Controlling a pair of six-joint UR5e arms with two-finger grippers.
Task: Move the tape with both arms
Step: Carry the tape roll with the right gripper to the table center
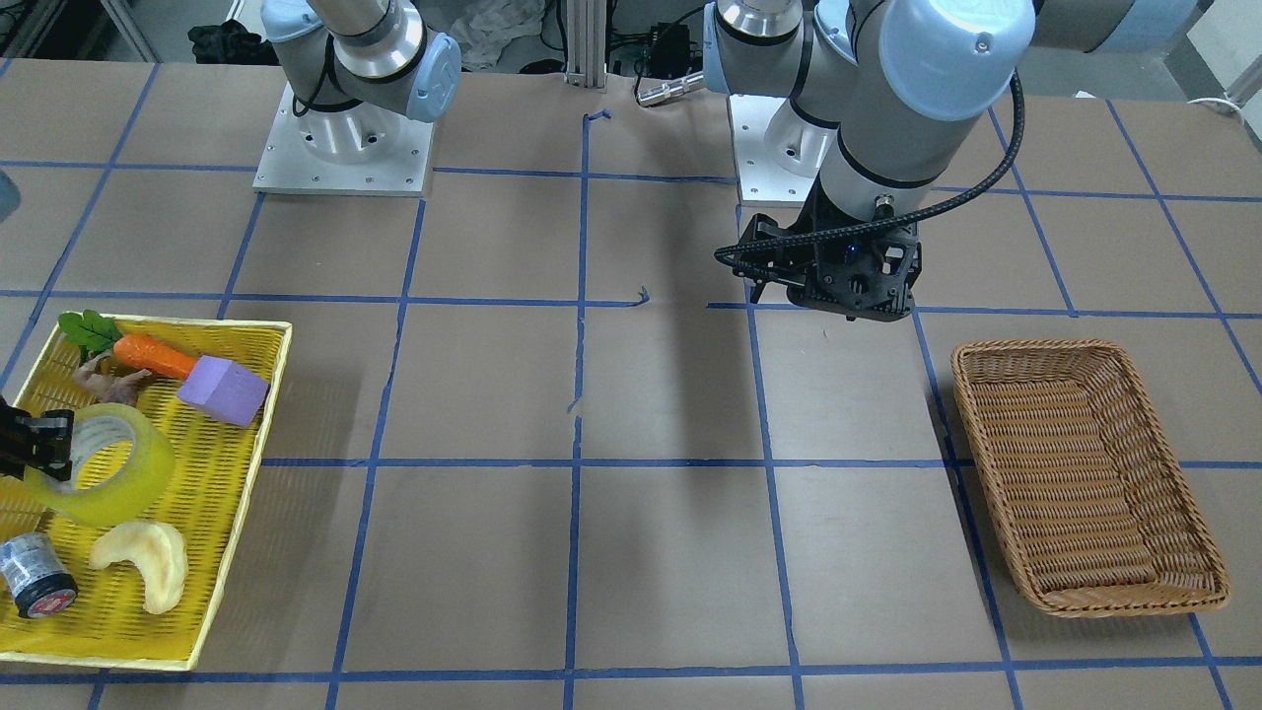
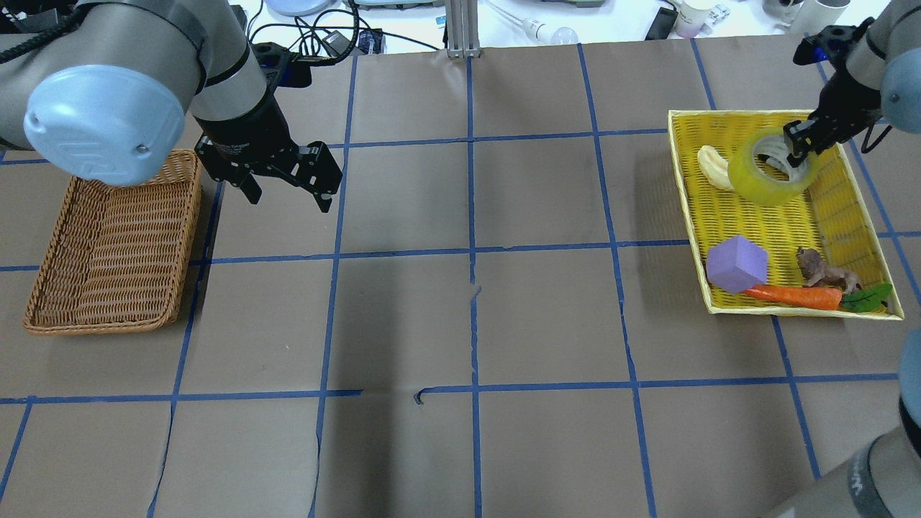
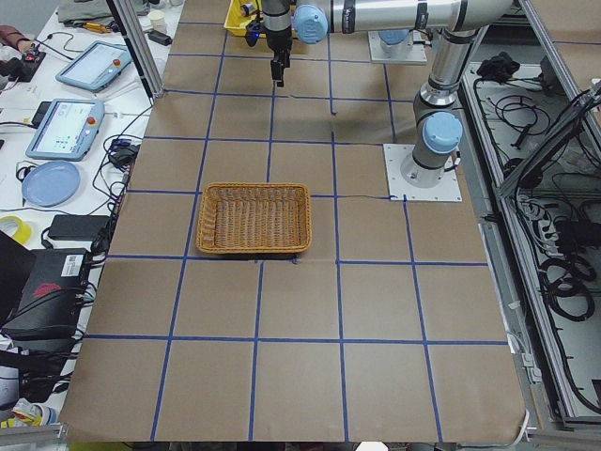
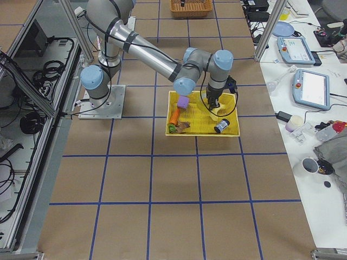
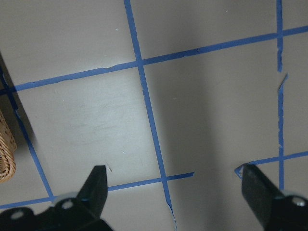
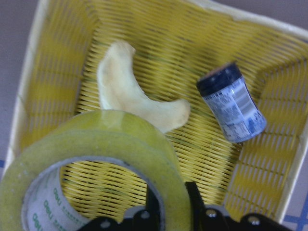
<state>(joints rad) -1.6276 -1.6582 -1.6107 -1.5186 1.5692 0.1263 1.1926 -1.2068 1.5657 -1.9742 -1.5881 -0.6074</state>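
The tape is a yellow-green roll with a grey-white core, held above the yellow tray at the table's right side. My right gripper is shut on the roll's wall, one finger inside the ring, and holds it tilted. In the right wrist view the tape fills the lower left, with the black fingers clamped on its edge. In the front view the tape sits by the right gripper at the left edge. My left gripper is open and empty above the table beside the basket; its fingertips show bare paper between them.
A brown wicker basket lies at the table's left. The tray holds a purple block, a carrot, a pale crescent, a small brown figure and a dark cylinder with a red rim. Blue tape lines grid the table.
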